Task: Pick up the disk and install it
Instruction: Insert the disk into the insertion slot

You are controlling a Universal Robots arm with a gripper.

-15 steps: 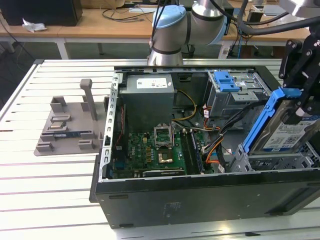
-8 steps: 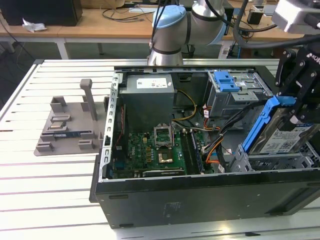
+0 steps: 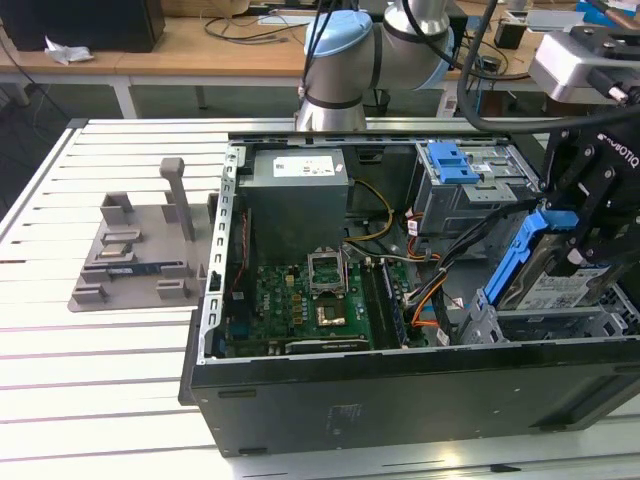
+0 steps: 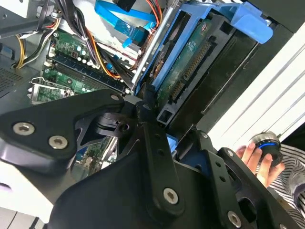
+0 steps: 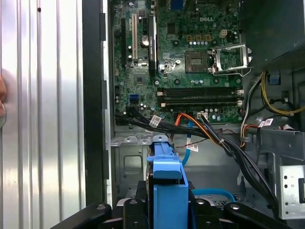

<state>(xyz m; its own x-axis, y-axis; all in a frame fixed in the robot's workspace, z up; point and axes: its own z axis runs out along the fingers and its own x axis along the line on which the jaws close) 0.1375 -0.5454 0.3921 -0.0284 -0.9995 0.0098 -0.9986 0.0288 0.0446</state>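
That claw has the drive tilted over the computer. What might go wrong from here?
The disk hangs tilted in the claw, so its blue rail might catch the metal bay. The loose cables run close beside it and could snag or get pinched. A person's hand seems nearby too.

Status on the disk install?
Arm's gripper shut on the disk. Disk tilted above the bay at the exterior view's right, not seated. Cable bundle close beside it.

I see a slatted table point(image 3: 90, 390) carrying the open computer case point(image 3: 380, 405) and, just beside it toward the exterior view's left, a grey fixture point(image 3: 135, 255) lying flat.
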